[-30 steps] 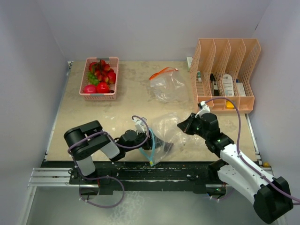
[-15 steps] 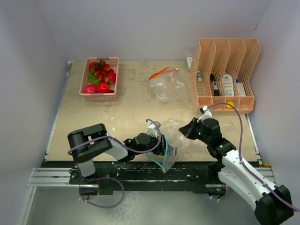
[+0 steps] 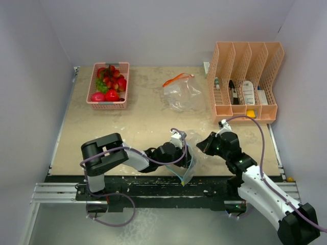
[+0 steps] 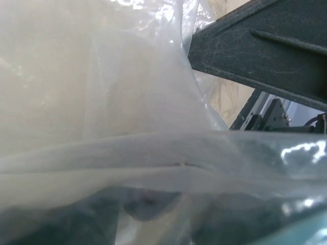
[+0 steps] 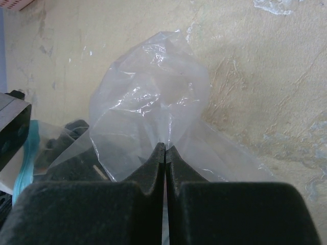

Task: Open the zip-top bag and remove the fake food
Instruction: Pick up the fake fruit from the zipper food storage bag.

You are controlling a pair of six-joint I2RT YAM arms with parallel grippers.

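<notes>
A: What does the right gripper (image 5: pixel 164 149) have?

B: Its fingers are pressed together on a fold of the clear bag (image 5: pixel 153 97). The puffed film rises just ahead of the tips, and the teal zip strip (image 5: pixel 30 148) lies off to its left.

A: And the left gripper (image 3: pixel 180 149)?

B: It is buried in the same bag, just across from the right one. Its wrist view is all film plus one dark finger (image 4: pixel 255 46), but it is about half open.

A: Where is the fake food (image 3: pixel 109 84)?

B: Piled in the pink basket (image 3: pixel 107 105), far beyond the left gripper and well apart from both. Dark shapes show through the film, but whether any piece lies inside the bag cannot be told.

A: So what is the step in hand?

B: Probably drawing the mouth apart. The right gripper should pinch firmly and pull gently away from the left, so the thin film neither slips nor tears.
</notes>
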